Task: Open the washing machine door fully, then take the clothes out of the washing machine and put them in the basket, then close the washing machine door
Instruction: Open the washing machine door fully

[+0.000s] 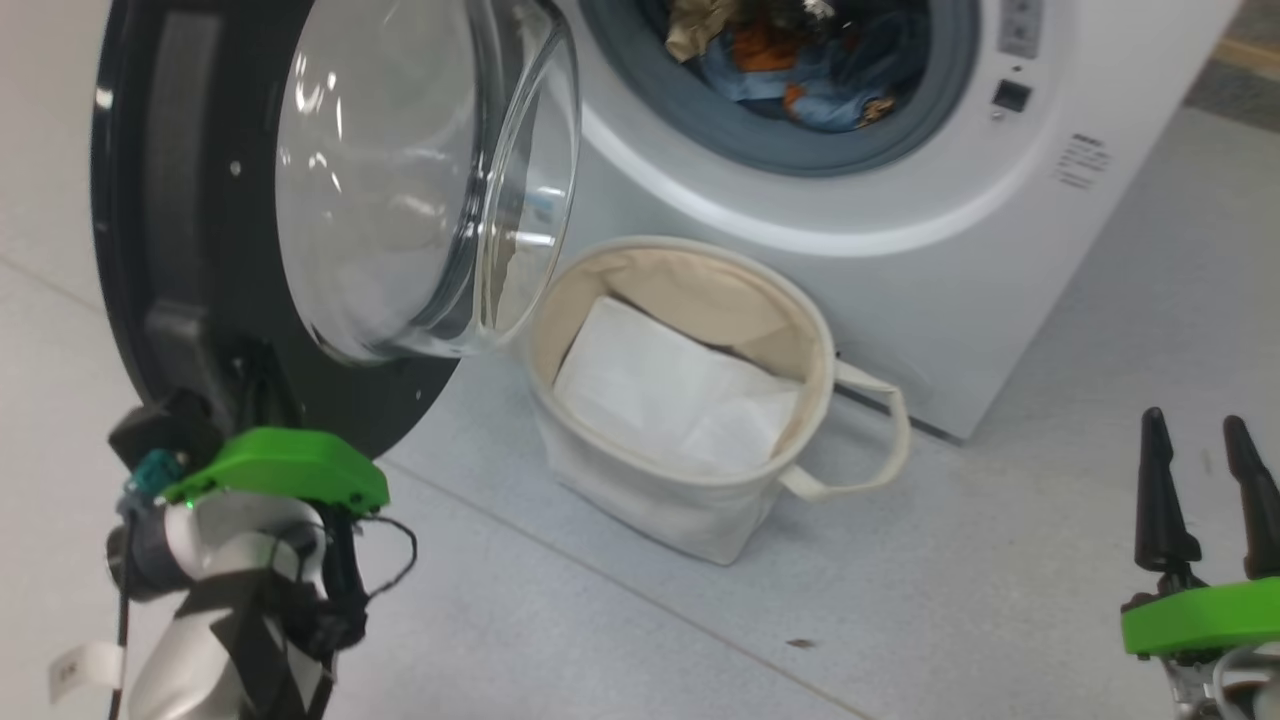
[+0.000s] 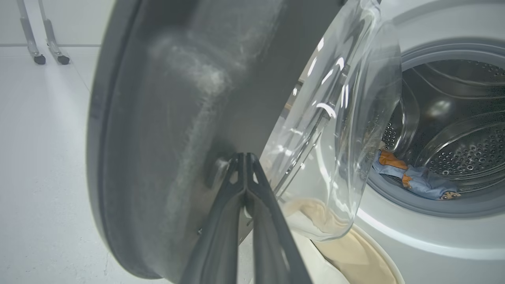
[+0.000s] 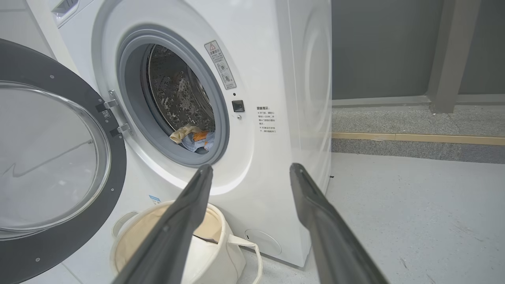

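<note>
- Left claw (image 2: 244, 157): mine, at 8 o'clock in the head view. The wrist is raised, the fingers are pressed shut, and the tips rest against the dark inner rim of the door (image 1: 170, 200).
- Right claw (image 1: 1195, 422): mine, at 4 o'clock. The fingers are upright and spread, holding nothing, well apart from everything else.
- Door: stands open at 10 o'clock, its glass bowl bulging toward the basket (image 1: 650, 500).
- Washer (image 1: 900, 260): at 1 o'clock, mouth uncovered.
- Clothes (image 1: 800, 80): a blue and orange heap low in the drum, at 12 o'clock.
- Basket: at centre on the floor (image 1: 950, 600), just beside the washer's front, between door and washer.
- Sheet (image 1: 670, 390): white, lying inside the basket.
</note>
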Available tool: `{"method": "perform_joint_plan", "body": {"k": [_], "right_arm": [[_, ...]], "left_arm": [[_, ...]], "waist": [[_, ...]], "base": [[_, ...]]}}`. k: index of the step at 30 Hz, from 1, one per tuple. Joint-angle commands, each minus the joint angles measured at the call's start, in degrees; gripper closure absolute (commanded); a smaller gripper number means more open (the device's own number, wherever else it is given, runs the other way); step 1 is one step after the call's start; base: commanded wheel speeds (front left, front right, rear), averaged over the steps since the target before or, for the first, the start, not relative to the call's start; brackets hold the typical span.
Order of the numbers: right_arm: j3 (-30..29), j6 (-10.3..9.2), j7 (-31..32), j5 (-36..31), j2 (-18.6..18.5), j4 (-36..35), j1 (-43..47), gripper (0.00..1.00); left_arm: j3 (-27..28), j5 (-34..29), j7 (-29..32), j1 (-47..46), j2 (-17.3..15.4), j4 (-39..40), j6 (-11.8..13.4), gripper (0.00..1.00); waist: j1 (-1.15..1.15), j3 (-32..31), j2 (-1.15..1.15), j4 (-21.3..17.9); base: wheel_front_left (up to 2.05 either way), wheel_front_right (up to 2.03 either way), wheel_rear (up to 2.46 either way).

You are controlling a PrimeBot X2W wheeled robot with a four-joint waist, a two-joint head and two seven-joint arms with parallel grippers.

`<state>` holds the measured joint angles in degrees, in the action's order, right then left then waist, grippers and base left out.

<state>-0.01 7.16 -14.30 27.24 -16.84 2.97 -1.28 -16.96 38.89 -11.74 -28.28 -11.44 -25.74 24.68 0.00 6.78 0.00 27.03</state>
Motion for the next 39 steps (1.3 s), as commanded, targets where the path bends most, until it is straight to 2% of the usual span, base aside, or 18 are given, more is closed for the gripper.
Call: {"method": "perform_joint_plan", "body": {"k": [1, 6, 11, 20, 26, 39], "right_arm": [[0.59, 0.33, -0.70, -0.33, -1.72, -2.08, -1.54, 0.00], [0.16, 0.33, -0.70, 0.25, -2.99, -3.09, -1.66, 0.00], [2.13, 0.33, -0.30, 0.44, -5.52, -3.95, -4.13, 0.00], [3.99, 0.33, 0.96, 1.56, -8.59, -4.93, -7.73, 0.00], [4.31, 0.33, 1.41, 1.71, -9.15, -6.09, -8.83, 0.00], [3.67, 0.33, 1.14, 0.33, -7.53, -7.14, -7.86, 0.00]], "left_arm": [[2.97, 0.28, -0.86, -3.53, -2.23, 1.16, -0.07, 1.00], [4.91, 1.66, -2.00, -6.20, -1.43, -1.49, -1.82, 1.00], [8.19, 2.10, -2.98, -8.23, -0.77, -2.82, -2.71, 1.00], [18.32, -1.31, -3.24, -9.28, -0.34, -3.18, -4.39, 1.00], [25.37, -4.64, -3.25, -10.99, 0.53, -5.56, -7.57, 1.00], [33.31, -11.60, -3.25, -16.65, 0.62, -15.22, -15.78, 1.00]], "waist": [[0.00, 1.20, 0.00, 1.25], [0.00, 4.12, 0.00, 3.74], [0.00, 8.75, 0.00, 4.71], [0.00, 13.60, 0.00, 5.26], [0.00, 15.48, 0.00, 5.30], [0.00, 14.74, 0.00, 4.22]], "base": [[0.00, 0.00, 0.00], [0.00, 0.00, 0.00], [0.00, 0.00, 0.00], [0.00, 0.00, 0.00], [0.00, 0.00, 0.00], [0.00, 0.00, 0.00]]}}
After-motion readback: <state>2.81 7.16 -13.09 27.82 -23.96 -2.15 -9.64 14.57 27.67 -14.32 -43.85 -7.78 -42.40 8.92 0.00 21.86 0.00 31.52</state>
